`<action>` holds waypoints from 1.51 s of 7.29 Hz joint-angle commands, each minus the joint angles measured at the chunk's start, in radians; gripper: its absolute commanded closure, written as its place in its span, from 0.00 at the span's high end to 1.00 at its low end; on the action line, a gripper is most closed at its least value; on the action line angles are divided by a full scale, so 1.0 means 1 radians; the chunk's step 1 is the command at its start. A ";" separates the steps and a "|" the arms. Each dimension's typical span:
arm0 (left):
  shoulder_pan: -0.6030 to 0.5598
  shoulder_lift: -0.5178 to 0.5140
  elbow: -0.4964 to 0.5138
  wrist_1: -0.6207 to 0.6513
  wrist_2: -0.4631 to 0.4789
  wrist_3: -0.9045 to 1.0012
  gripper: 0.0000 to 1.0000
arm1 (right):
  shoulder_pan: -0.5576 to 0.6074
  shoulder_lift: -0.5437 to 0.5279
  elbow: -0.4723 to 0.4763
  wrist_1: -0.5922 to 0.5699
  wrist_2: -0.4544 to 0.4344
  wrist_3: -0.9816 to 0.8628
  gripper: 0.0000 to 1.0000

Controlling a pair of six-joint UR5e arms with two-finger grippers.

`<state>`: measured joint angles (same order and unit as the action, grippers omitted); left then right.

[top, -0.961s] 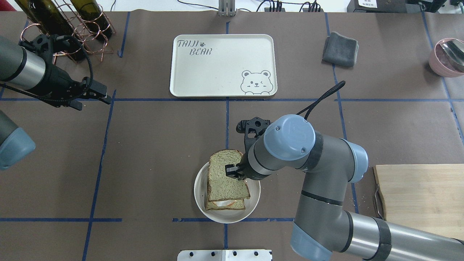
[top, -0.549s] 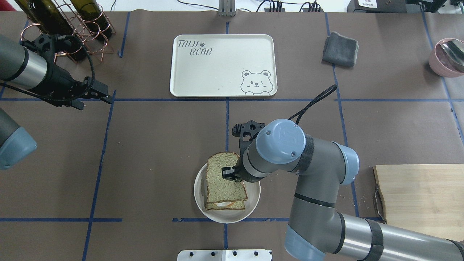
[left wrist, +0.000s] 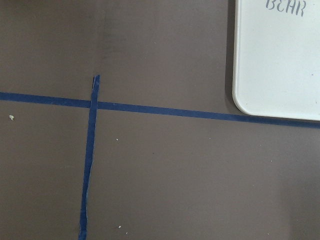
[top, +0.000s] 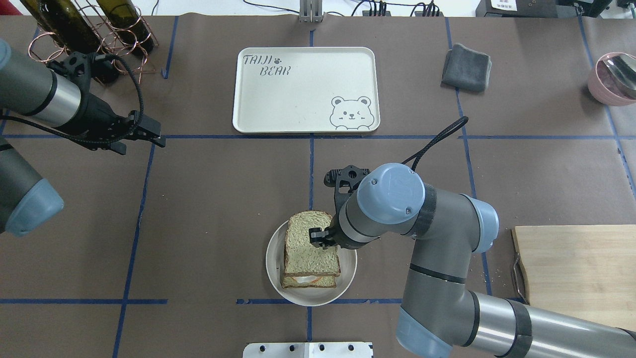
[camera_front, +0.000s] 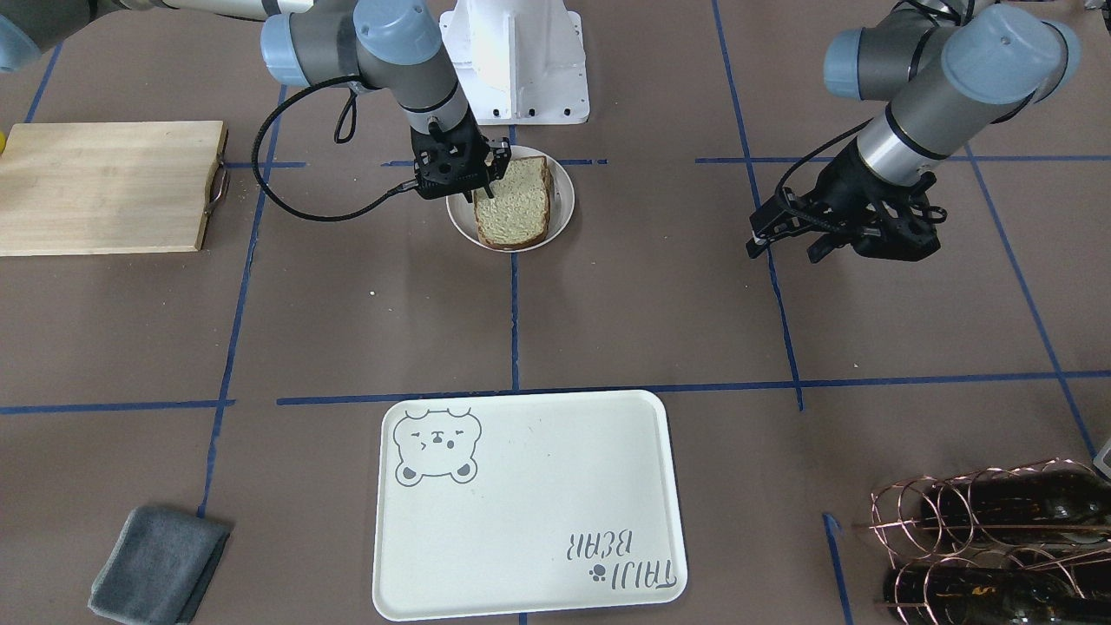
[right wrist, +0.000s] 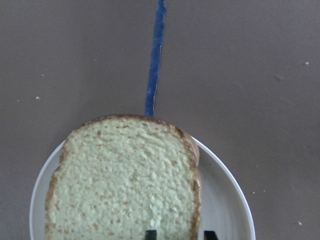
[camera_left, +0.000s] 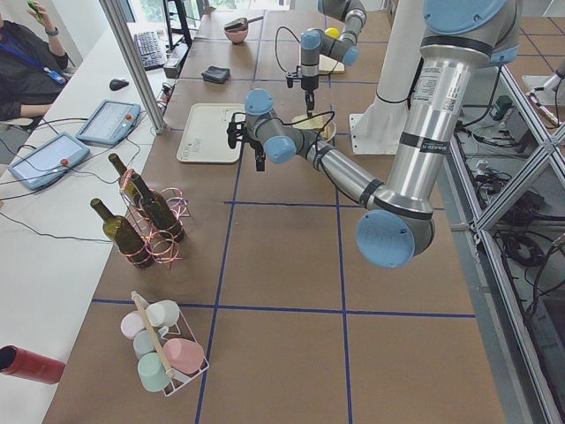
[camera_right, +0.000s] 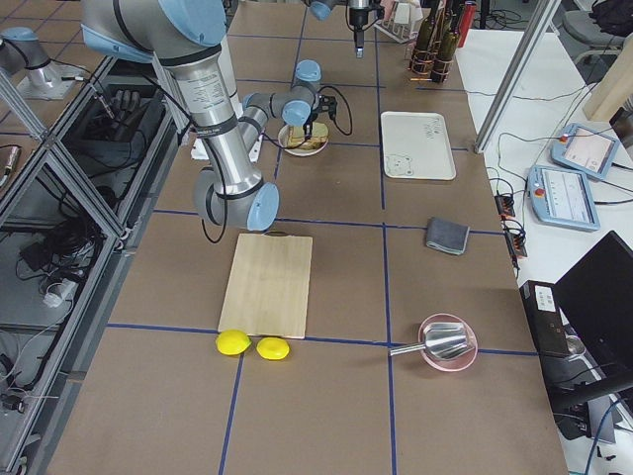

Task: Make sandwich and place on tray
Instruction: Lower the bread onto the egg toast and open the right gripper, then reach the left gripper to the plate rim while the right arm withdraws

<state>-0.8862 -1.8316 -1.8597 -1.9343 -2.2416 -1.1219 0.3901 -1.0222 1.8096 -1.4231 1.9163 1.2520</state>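
Note:
The sandwich [top: 305,248] lies on the small round plate [top: 278,286] near the table's front middle: two bread slices with the egg [top: 308,280] showing at the near edge. My right gripper [top: 318,237] points down at the top slice's right side. In the right wrist view its fingertips [right wrist: 150,234] straddle the slice's crust, opening to let it go. The tray [top: 305,89] lies empty beyond the plate. My left gripper [top: 144,141] hangs open and empty over bare table at the left; the tray's corner [left wrist: 280,60] shows in its wrist view.
A wooden cutting board [top: 576,268] lies at the right front. A grey cloth [top: 467,67] lies right of the tray. A wire rack with wine bottles [top: 94,30] stands at the back left. A pink bowl [top: 613,77] stands at the far right.
The top slice has shifted a little left and towards the robot, and now lies more squarely over the bottom slice. My left gripper has moved slightly right.

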 commanded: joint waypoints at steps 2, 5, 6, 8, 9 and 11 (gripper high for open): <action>0.151 -0.078 -0.003 0.001 0.088 -0.181 1.00 | 0.116 -0.007 0.094 -0.155 0.046 -0.020 1.00; 0.373 -0.139 -0.009 0.011 0.245 -0.390 0.90 | 0.267 -0.019 0.112 -0.261 0.084 -0.149 1.00; 0.432 -0.152 0.002 0.011 0.298 -0.410 0.76 | 0.286 -0.036 0.150 -0.343 0.089 -0.257 1.00; 0.492 -0.179 0.036 0.011 0.326 -0.417 0.56 | 0.360 -0.051 0.181 -0.408 0.130 -0.368 1.00; 0.500 -0.196 0.078 0.008 0.324 -0.426 0.53 | 0.375 -0.056 0.189 -0.410 0.156 -0.367 1.00; 0.507 -0.196 0.088 0.002 0.324 -0.426 0.50 | 0.375 -0.058 0.192 -0.413 0.156 -0.367 1.00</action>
<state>-0.3867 -2.0239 -1.7818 -1.9296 -1.9181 -1.5462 0.7616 -1.0780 1.9995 -1.8332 2.0671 0.8880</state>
